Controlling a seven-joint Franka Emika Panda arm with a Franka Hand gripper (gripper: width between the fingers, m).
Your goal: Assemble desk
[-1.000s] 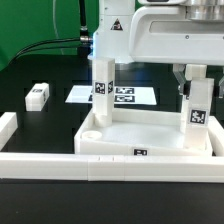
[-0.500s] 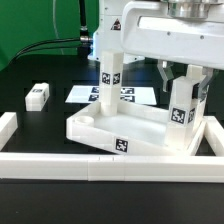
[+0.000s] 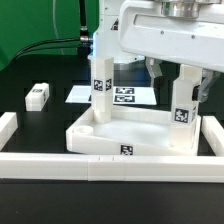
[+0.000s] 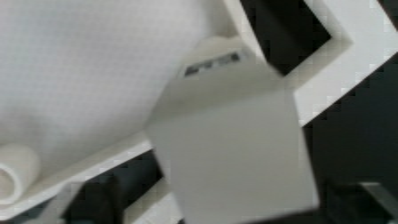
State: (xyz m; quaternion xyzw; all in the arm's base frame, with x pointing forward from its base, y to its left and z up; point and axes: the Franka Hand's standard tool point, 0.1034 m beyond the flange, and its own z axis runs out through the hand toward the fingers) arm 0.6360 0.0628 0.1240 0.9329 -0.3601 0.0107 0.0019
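The white tray-like tabletop [image 3: 100, 140] lies upside down against the front rail. Three tagged white legs stand upright in its corner sockets: one at the back left [image 3: 101, 85], two at the right [image 3: 183, 112]. My gripper [image 3: 183, 82] comes down from above and is open around the upper part of one of the right legs. In the wrist view that leg [image 4: 231, 130] fills the space between my dark fingers [image 4: 107, 195], with the tabletop's floor [image 4: 89, 70] and an open round socket [image 4: 15, 175] beside it. A loose leg [image 3: 38, 95] lies on the table at the exterior view's left.
Long white border rails run along the front [image 3: 60, 166], the left [image 3: 7, 128] and the right [image 3: 213, 135]. The marker board [image 3: 128, 96] lies flat behind the tabletop. A green backdrop and black cables are at the back left.
The tabletop swung at an angle half a second ago and now sits squarer to the front rail, shifted left of where it was. My gripper stayed on the same right leg.
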